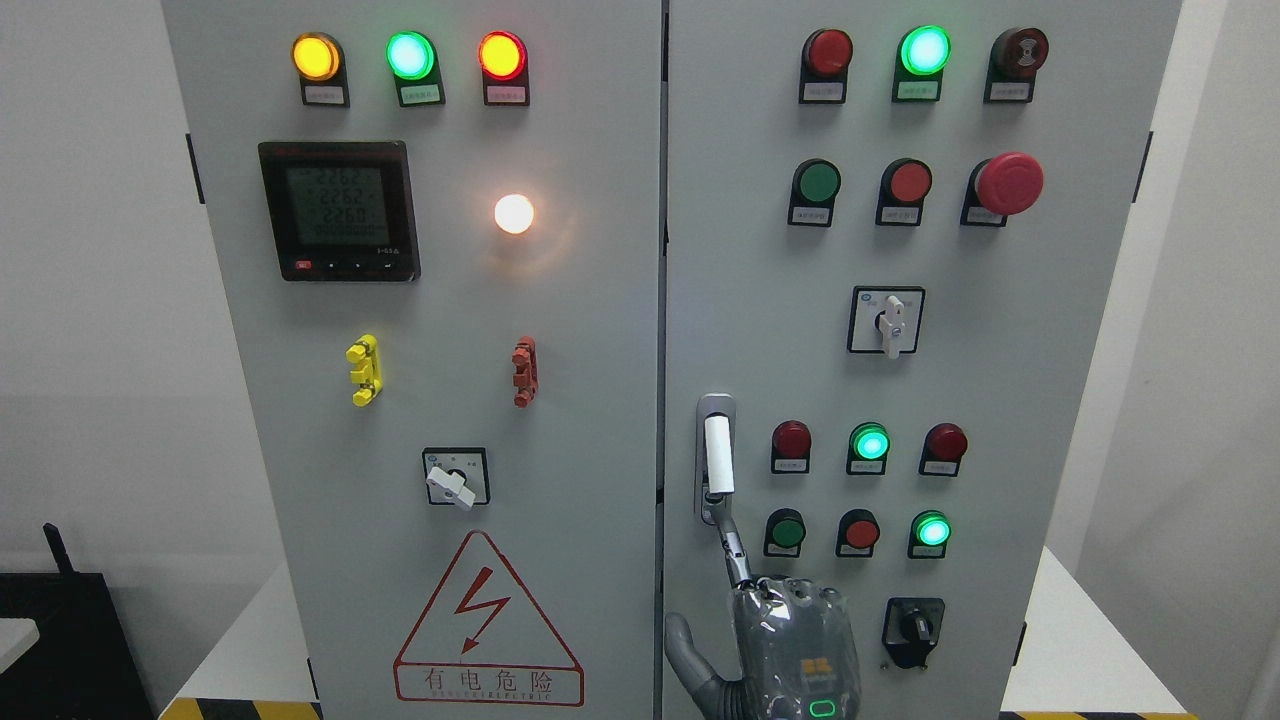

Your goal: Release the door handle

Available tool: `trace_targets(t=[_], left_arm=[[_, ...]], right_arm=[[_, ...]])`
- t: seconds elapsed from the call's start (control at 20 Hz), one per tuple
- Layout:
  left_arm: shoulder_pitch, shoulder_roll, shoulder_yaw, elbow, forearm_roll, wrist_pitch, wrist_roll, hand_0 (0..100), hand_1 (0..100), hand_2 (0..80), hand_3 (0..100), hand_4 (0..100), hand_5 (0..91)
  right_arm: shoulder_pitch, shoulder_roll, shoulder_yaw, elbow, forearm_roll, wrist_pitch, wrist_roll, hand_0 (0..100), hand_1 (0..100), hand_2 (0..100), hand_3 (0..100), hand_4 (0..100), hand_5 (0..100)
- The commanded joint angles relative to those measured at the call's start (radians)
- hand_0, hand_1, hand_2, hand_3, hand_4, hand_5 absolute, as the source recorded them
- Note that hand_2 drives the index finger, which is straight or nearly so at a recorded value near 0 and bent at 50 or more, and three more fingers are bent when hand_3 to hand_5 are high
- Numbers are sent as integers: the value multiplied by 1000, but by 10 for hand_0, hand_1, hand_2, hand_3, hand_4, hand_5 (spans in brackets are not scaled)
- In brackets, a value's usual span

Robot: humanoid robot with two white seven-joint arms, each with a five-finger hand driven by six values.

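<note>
A: Where is the handle (pixel 717 455)?
B: On the right door (pixel 1060 400) of the cabinet, at its left edge, just left of the lower lamps; white grip, upright.
A: And the hand (pixel 775 630)?
B: One hand rises from the bottom edge below the handle; whether left or right I cannot tell. One finger (pixel 733 545) reaches up and touches the handle's lower end. The thumb sticks out left. It grips nothing; the other fingers I cannot make out.
</note>
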Motion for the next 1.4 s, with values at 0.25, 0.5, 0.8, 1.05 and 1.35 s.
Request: trace_targets(t=[0.25, 0.5, 0.8, 1.05, 1.35], left_arm=[[0, 0, -12, -15, 0, 0, -1, 120, 389, 0, 0, 0, 0], [0, 0, -12, -15, 0, 0, -1, 120, 389, 0, 0, 0, 0], [0, 0, -12, -15, -1, 0, -1, 120, 389, 0, 0, 0, 0], [0, 0, -12, -15, 0, 0, -1, 120, 389, 0, 0, 0, 0], [0, 0, -12, -15, 0, 0, -1, 120, 389, 0, 0, 0, 0]], right_arm=[[21, 0, -23, -23, -13, -10, -69, 446, 346, 601, 1000, 1000, 987], [28, 0, -21, -40, -75, -8, -60, 509, 296, 816, 1000, 1000, 979], [9, 0, -23, -51, -78, -7, -55, 380, 343, 974, 1000, 1000, 973], [-40, 2, -23, -49, -78, 0, -48, 345, 354, 1000, 1000, 1000, 972], [-68, 2, -23, -53, -78, 3, -15, 318, 358, 1000, 1000, 1000, 972]])
